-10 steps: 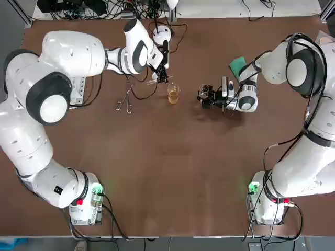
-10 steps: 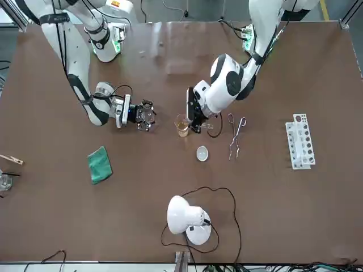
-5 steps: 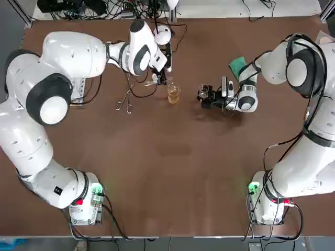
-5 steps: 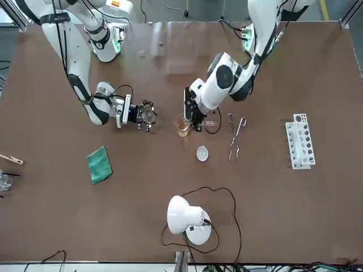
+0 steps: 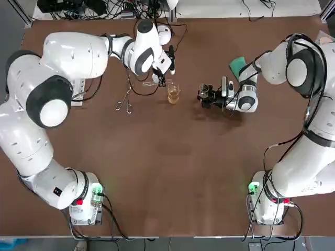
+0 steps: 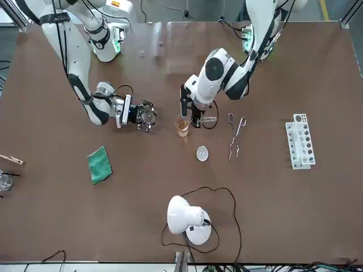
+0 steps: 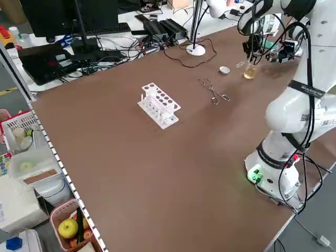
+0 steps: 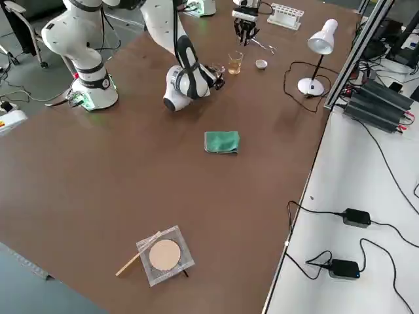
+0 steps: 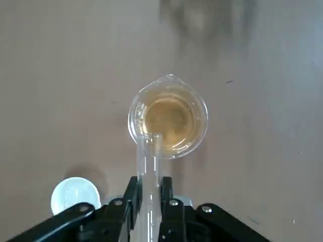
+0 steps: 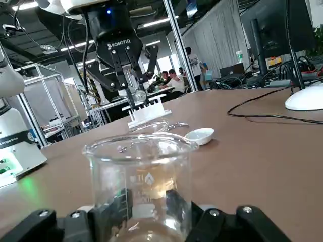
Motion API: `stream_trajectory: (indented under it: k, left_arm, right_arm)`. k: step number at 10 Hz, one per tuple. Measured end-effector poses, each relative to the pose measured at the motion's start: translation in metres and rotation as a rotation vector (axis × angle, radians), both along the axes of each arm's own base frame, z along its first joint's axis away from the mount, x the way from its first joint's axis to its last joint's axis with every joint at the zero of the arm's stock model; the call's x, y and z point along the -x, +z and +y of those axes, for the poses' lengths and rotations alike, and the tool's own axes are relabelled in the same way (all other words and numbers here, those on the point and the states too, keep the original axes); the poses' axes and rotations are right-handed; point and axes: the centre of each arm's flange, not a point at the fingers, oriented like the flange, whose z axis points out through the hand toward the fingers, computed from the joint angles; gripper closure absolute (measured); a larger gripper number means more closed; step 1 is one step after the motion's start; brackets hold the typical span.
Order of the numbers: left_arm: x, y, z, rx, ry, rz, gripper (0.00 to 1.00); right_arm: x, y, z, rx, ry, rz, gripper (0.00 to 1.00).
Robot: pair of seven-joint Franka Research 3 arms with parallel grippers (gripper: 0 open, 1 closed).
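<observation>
- Top view: I see the left gripper at the far middle of the table, just beside the beaker of amber liquid, on its far-left side. The right gripper lies low and sideways to the right of that beaker, near it but apart. The green cloth is behind its wrist, and the tongs lie further to the left.
- Front view: the left gripper points down at the table. The white dish lies just beyond it, the lamp stands at the far edge, and the tube rack is well apart on the robot's left.
- Left wrist view: the two fingers are pressed on a test tube and pinch it between them — its lower end is over the rim of the beaker of amber liquid, which I see from above.
- Right wrist view: the right gripper clamps an empty beaker, upright between its fingers. Whether the glass rests on the table, I cannot tell.
- Side views: the beaker of amber liquid stands upright between the two grippers — the left gripper is above and beside it, and the right gripper is low at table level.
</observation>
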Motion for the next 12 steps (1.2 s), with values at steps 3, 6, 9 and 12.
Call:
stream_trajectory:
  k: [3,6,9,12]
  left_arm:
    - [0.000,0.001,-0.004,-0.028,0.015,-0.028,0.79]
    - [0.008,0.000,-0.014,-0.042,0.010,-0.032,0.79]
    - [0.011,-0.010,-0.020,-0.087,0.055,-0.048,0.79]
    - [0.013,-0.016,-0.027,-0.110,0.051,-0.066,0.79]
  right_arm:
    - [0.001,0.000,0.000,0.000,0.000,0.001,0.61]
    - [0.001,0.000,0.000,0.001,0.000,0.002,0.61]
    - [0.001,-0.001,0.000,0.001,0.000,0.003,0.61]
    - [0.002,-0.001,0.000,0.002,0.000,0.004,0.61]
